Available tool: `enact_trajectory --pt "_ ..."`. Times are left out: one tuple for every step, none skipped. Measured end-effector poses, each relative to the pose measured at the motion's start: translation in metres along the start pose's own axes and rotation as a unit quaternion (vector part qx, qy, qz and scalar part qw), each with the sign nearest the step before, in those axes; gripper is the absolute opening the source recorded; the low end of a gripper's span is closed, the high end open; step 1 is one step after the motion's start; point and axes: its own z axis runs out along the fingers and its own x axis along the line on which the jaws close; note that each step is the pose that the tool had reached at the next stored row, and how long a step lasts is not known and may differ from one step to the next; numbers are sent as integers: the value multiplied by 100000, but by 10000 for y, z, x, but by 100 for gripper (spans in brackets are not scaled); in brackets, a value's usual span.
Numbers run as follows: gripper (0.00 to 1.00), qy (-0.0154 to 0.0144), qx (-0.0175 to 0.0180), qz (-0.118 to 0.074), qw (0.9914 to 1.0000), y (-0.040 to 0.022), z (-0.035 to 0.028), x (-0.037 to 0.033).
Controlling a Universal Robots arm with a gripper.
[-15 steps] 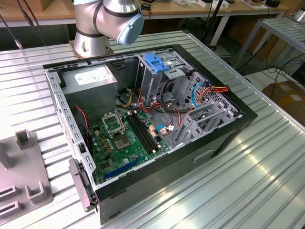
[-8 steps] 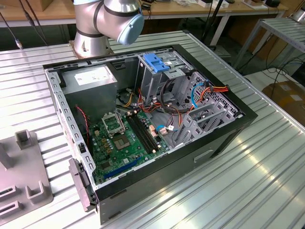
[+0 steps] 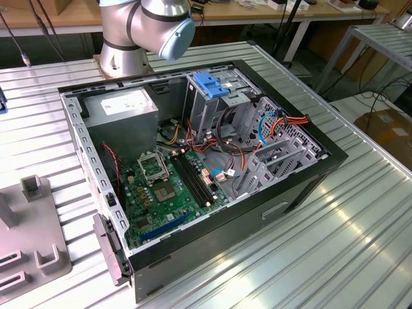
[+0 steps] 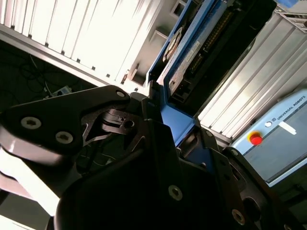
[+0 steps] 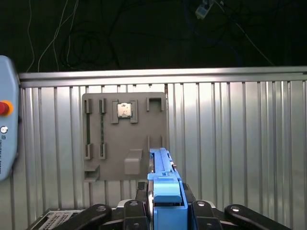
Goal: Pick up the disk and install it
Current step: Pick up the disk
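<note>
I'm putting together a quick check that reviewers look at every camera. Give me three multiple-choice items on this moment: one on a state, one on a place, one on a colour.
1. The computer case is:
A. lying with its side open
B. closed up with its panel on
C. standing upright

2. The disk is:
A. inside the computer case
B. in the gripper
C. in a person's hand

3. The rails along the disk's edges are:
A. red
B. yellow
C. blue

Key:
1 A: the exterior view looks down at a slant onto the motherboard inside.
2 B: in both wrist views the gripper clamps the disk.
3 C: blue plastic runs along the disk in both wrist views.
</note>
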Motion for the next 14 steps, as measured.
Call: enact_trajectory --pt "37 0 -4 -2 100000 -21 0 -1" --pt "37 0 -4 3 100000 -49 0 -2" --pt "37 3 -4 2 100000 -96 0 -4" --pt "37 1 -2 3 100000 -127 0 -5" --pt "37 2 -5 3 100000 -168 1 -6" --pt "37 3 -3 2 100000 -228 3 -8" --pt "37 2 -4 -2 100000 -291 5 -10" --pt "37 3 -5 0 100000 -341 6 -12" --pt "37 3 -5 4 100000 -388 7 -14" --pt "37 3 -7 6 100000 -434 8 -15" --pt "37 -3 0 1 100000 -503 11 -17" --pt "37 2 -6 3 100000 -551 12 -19" --pt "37 3 -7 -2 100000 -597 13 -21" --pt "37 1 -10 0 100000 -642 15 -22"
